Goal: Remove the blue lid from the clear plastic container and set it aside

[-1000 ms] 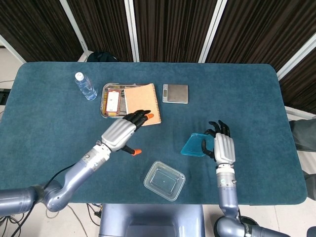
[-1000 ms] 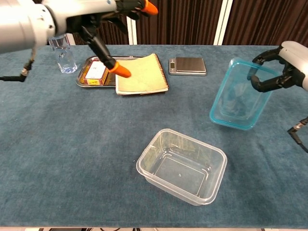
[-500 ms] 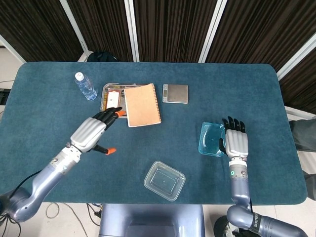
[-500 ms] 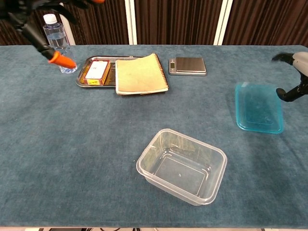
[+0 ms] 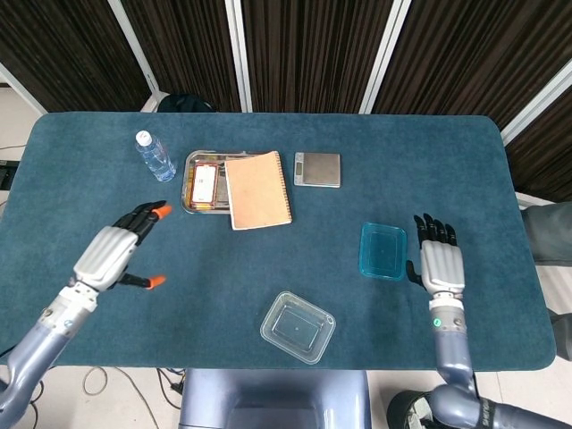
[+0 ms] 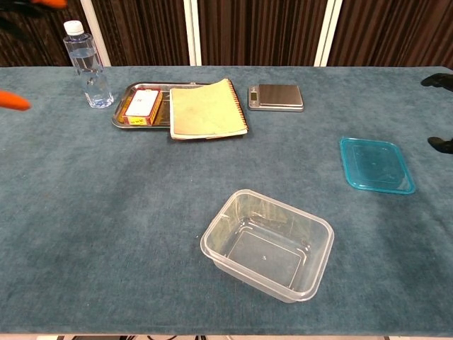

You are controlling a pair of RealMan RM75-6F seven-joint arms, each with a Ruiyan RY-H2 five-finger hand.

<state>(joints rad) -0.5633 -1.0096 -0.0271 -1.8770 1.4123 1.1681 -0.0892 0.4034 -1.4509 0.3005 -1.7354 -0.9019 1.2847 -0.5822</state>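
Head view. The clear plastic container (image 5: 298, 327) sits uncovered near the front edge of the table (image 5: 80, 179); nothing is visible inside it. The blue lid (image 5: 383, 251) lies flat on the table, well apart from the container, to its right and further back. The right hand (image 5: 441, 266) is just beside the lid's right edge, fingers extended and apart, holding nothing. The left hand (image 5: 114, 254) hovers over the left part of the table, fingers spread with orange tips, holding nothing. A metal tray (image 5: 190, 164) at the back contains a small red and white box (image 5: 205, 183). A spiral notebook (image 5: 257, 189) lies partly over the tray's right side. A water bottle (image 5: 155, 156) stands left of the tray. A digital scale (image 5: 317, 169) sits right of the notebook.

Chest view. The clear plastic container (image 6: 268, 244) is open and shows no contents. The blue lid (image 6: 376, 165) rests flat to its right. Only dark fingertips (image 6: 439, 81) of the right hand show at the right frame edge, apart from the lid. An orange fingertip (image 6: 13, 100) of the left hand shows at the left edge. The metal tray (image 6: 120, 106) contains the box (image 6: 142, 105); the notebook (image 6: 207, 108) overlaps the tray. The water bottle (image 6: 87, 66) holds clear liquid.
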